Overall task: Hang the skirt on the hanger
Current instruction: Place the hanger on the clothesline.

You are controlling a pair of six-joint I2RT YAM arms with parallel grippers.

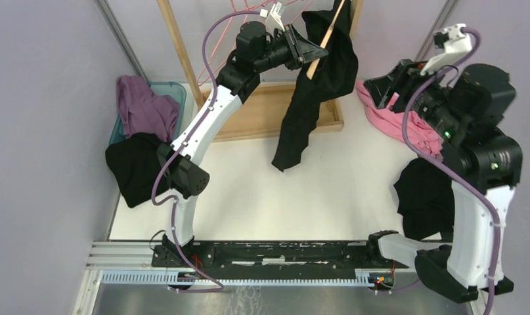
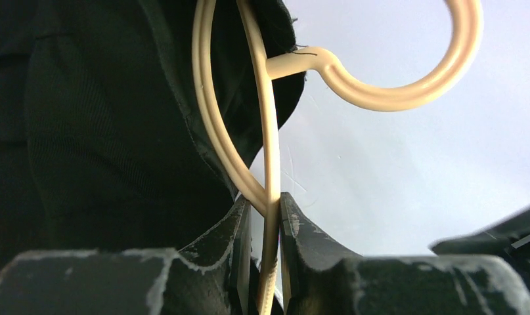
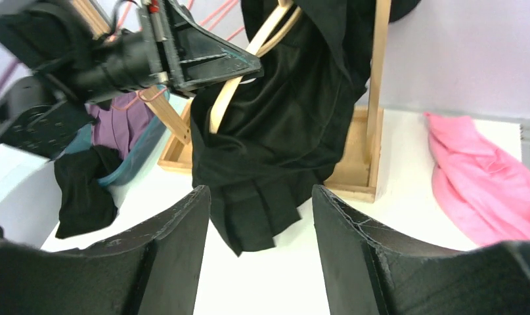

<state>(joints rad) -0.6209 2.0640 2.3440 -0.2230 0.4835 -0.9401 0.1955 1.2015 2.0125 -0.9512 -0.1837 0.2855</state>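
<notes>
The left gripper [image 2: 267, 207] pinches the hanger [image 2: 380, 98] by its thin bars, with the skirt [image 2: 85, 144] draped over it just beyond the jaws. The right gripper [image 3: 261, 195] gapes wide and empty, the skirt ahead of it. A firm, level hold should stop the fabric sliding off.

There is one pleated skirt [image 1: 298, 128] and one beige hanger [image 2: 268, 118]. There are also two plain black garments [image 1: 134, 167] [image 1: 423, 197], one pink garment [image 3: 485, 184] and one purple garment [image 1: 144, 105].
</notes>
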